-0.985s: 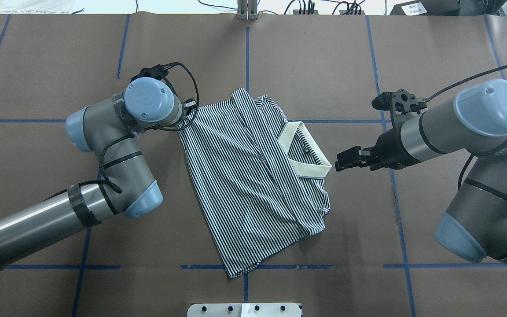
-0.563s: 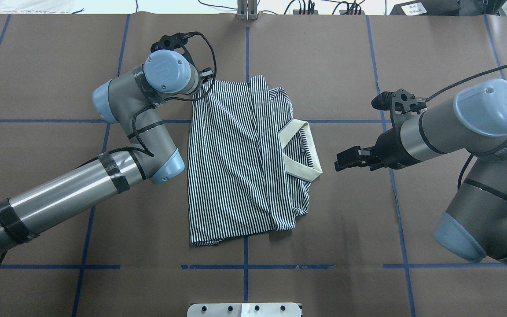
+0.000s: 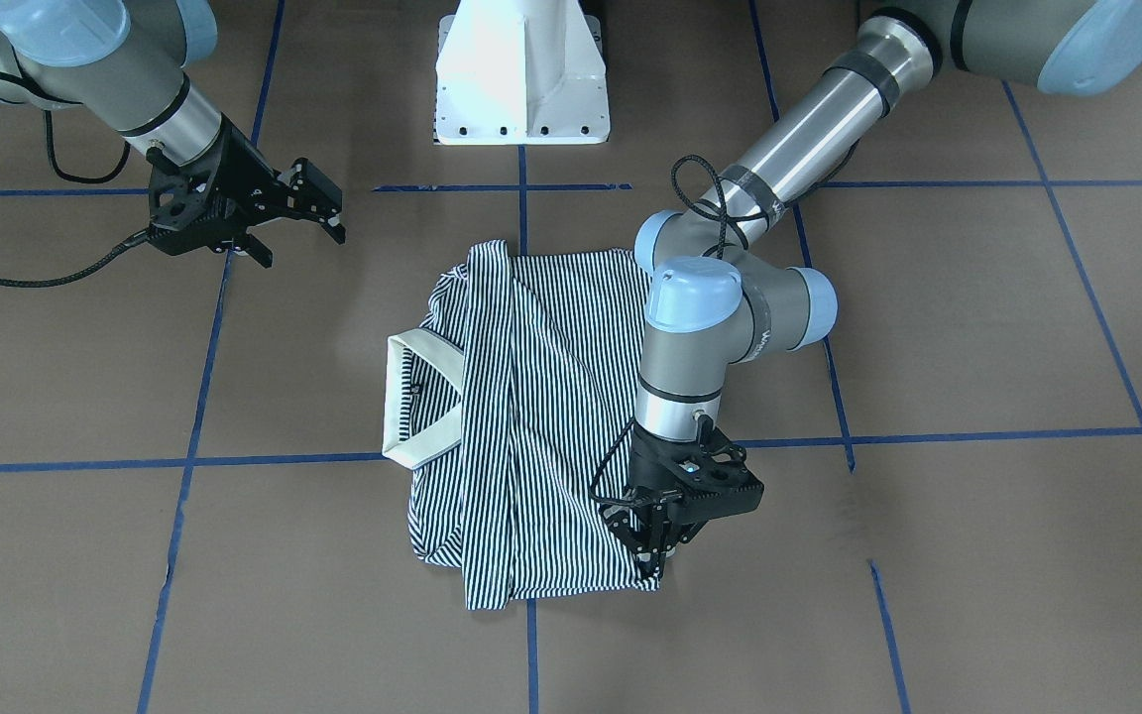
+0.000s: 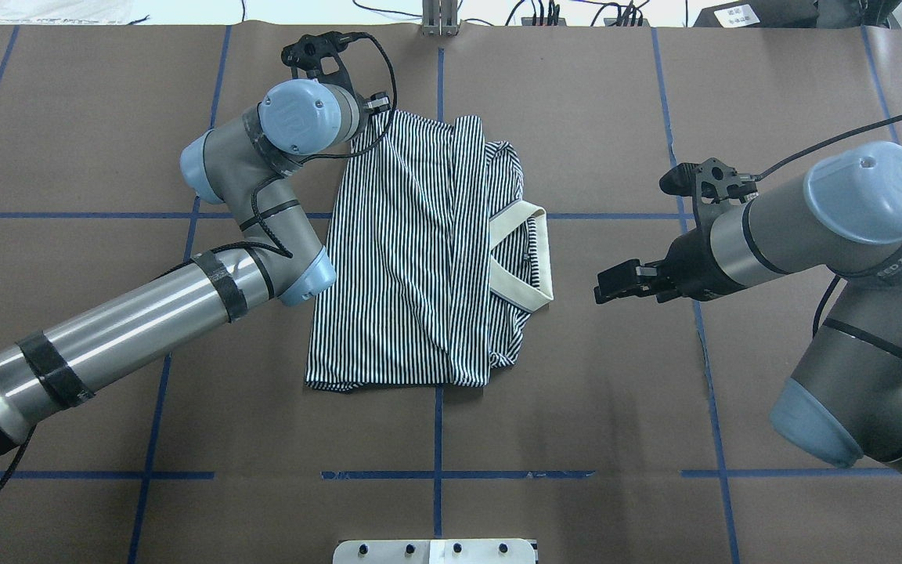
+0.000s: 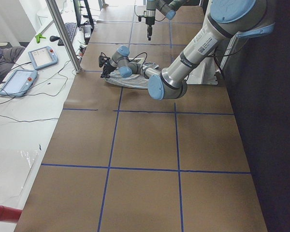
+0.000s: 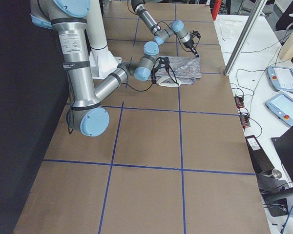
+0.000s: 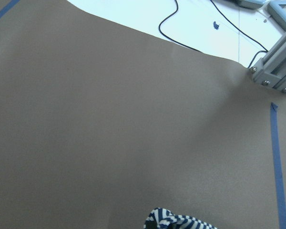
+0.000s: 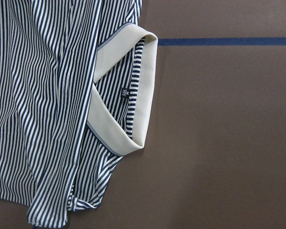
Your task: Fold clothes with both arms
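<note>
**Near field.** The white pedestal base (image 4: 435, 551) adjoins the brown-papered tabletop (image 4: 615, 407), which is ruled with blue tape lines (image 4: 459, 475).

**Mid-table.** The striped polo shirt (image 4: 412, 258) lies partly folded lengthwise, its cream collar (image 8: 145, 81) turned toward the robot's right. The right gripper (image 4: 604, 286) hovers beside the collar and apart from it, jaws spread and empty. The left arm (image 4: 146, 321) runs along the shirt's left edge, its elbow cap overlapping that edge.

**Far corner.** The left gripper (image 3: 654, 555) points downward at the shirt's far-left corner, jaws pinching the cloth. A tuft of stripes shows at the bottom of its wrist view.

**Hazards (judged).**
- With only one corner held and the collar end unanchored, any pull would likely drag the whole shirt across the paper and skew its stacked layers.
- The rumpled flap below the collar could open.
- A small pinch may slip off.
- The wrist cable (image 3: 614, 458) loops over the cloth and could snag it.

**Obstruction.** The left arm's own elbow stands in the way of a fold carried toward that side.

**Beyond the far edge.** An aluminium post (image 4: 439, 17) and loose cables (image 4: 545, 12) stand there. Teach pendants (image 5: 42, 57) rest on a side bench, well apart from the work.
</note>
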Robot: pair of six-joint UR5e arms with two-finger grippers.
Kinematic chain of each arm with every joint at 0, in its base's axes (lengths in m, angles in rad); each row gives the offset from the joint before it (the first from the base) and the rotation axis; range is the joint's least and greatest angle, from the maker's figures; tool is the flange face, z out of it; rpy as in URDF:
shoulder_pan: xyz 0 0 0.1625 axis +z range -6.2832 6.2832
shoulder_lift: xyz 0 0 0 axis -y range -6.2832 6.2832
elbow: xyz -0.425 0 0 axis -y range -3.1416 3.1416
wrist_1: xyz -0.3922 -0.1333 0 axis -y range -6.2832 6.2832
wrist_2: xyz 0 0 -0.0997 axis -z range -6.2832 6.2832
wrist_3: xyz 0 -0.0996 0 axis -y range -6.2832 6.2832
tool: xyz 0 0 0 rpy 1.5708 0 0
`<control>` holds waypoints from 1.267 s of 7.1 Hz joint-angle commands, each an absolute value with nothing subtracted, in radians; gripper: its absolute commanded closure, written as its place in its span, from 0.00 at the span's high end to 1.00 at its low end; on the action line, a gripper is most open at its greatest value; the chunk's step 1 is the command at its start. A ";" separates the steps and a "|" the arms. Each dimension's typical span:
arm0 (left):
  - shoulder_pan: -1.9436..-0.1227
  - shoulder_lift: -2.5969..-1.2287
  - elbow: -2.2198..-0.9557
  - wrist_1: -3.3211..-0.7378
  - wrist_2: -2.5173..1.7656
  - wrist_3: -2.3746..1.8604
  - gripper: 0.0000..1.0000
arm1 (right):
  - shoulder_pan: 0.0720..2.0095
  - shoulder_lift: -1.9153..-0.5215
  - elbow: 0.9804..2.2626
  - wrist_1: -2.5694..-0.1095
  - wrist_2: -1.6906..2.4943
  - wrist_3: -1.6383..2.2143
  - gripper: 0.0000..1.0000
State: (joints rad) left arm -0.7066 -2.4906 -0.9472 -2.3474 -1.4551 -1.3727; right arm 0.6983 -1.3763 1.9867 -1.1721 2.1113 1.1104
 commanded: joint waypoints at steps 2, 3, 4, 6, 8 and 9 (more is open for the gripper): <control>-0.712 -2.505 -0.887 -2.381 -1.434 -1.339 0.00 | 0.698 -1.376 1.983 -1.172 2.105 1.111 1.00; -0.712 -2.505 -0.881 -2.381 -1.424 -1.327 0.00 | 0.698 -1.376 1.983 -1.172 2.105 1.111 1.00; -0.713 -2.505 -0.879 -2.381 -1.424 -1.325 0.00 | 0.698 -1.374 1.983 -1.172 2.097 1.111 1.00; -0.718 -2.505 -0.871 -2.381 -1.411 -1.325 0.58 | 0.698 -1.374 1.983 -1.172 2.095 1.109 1.00; -0.748 -2.511 -0.882 -2.385 -1.454 -1.325 1.00 | 0.695 -1.374 1.985 -1.172 2.076 1.109 1.00; -0.797 -2.511 -0.903 -2.382 -1.577 -1.310 1.00 | 0.687 -1.373 1.980 -1.177 2.054 1.109 1.00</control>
State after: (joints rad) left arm -0.7512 -2.5096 -0.8847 -2.3841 -1.4730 -1.3219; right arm 0.6937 -1.3740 1.9833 -1.1730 2.0768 1.1095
